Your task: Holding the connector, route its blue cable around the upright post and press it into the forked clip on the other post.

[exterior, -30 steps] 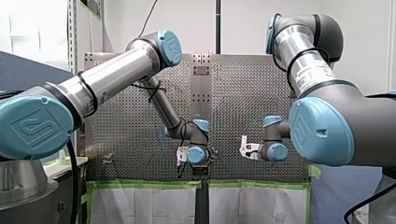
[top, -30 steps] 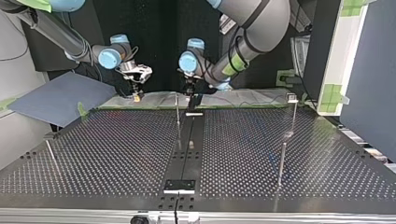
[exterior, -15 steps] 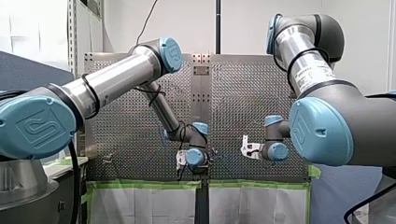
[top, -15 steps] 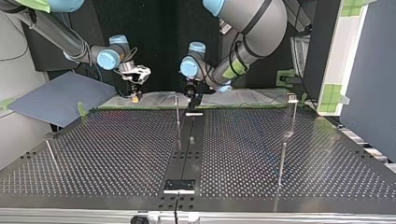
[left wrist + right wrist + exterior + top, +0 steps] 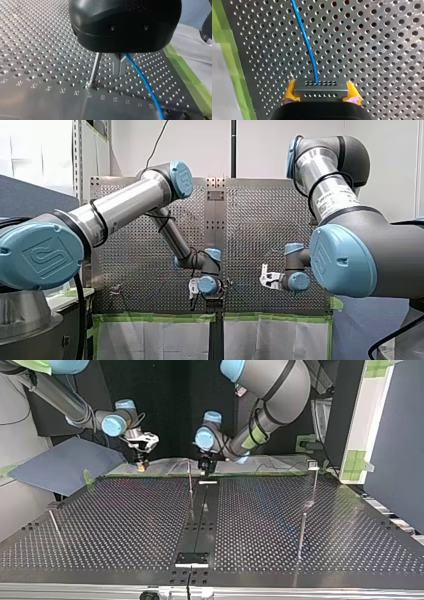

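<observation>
in the right wrist view the grey connector (image 5: 319,86), a flat block dotted with small holes, is seen clamped by its two ends between the yellow pads (image 5: 290,91) of the right gripper (image 5: 320,92), which is closed tight on it. the blue cable (image 5: 308,45) is seen leaving the middle of the connector's front edge and is carried ahead of the gripper in a gentle curve over the perforated table (image 5: 374,50). a strip of green tape (image 5: 229,50) is laid along the table's edge to one side. in the top view the right gripper is held low at the table's far edge, at the view's left. the left gripper (image 5: 204,464) is placed near the far middle, just beside a thin upright post (image 5: 190,477). well apart, at that view's right, a second post (image 5: 314,482) is seen with a small pale fitting at its top; whether it is forked cannot be told. in the left wrist view the first post is seen standing in the table under the left gripper's black housing. the blue cable is seen coming out from under that housing near the post, apart from it, and running on toward the taped edge. how far the left gripper is open, and whether the cable is held by it, cannot be told.
</observation>
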Robot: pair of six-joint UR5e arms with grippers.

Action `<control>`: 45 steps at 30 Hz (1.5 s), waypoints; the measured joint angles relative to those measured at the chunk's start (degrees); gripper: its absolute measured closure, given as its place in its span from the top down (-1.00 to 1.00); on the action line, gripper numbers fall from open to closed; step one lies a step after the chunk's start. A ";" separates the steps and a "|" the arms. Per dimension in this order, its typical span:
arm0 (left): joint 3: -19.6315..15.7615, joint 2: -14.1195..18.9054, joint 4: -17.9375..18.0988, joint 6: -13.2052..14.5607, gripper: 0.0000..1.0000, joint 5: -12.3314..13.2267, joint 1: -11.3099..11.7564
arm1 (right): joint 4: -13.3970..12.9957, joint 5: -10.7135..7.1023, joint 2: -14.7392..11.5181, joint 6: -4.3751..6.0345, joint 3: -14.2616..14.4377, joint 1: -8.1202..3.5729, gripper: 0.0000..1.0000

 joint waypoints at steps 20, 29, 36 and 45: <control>1.08 0.14 -5.79 0.81 1.00 1.26 0.55 | 2.33 0.20 0.05 -0.36 -1.91 -0.25 -1.00; 1.08 0.37 -9.73 2.96 1.00 2.65 -0.08 | 2.50 -0.01 0.10 -0.39 -1.89 -0.09 -1.00; 0.44 0.73 -11.70 3.33 1.00 3.03 -0.90 | 2.81 -0.03 0.12 -0.38 -1.90 -0.02 -1.00; -1.22 3.34 -11.15 3.21 1.00 2.15 -0.65 | 2.92 -0.10 0.16 -0.38 -1.89 0.01 -1.00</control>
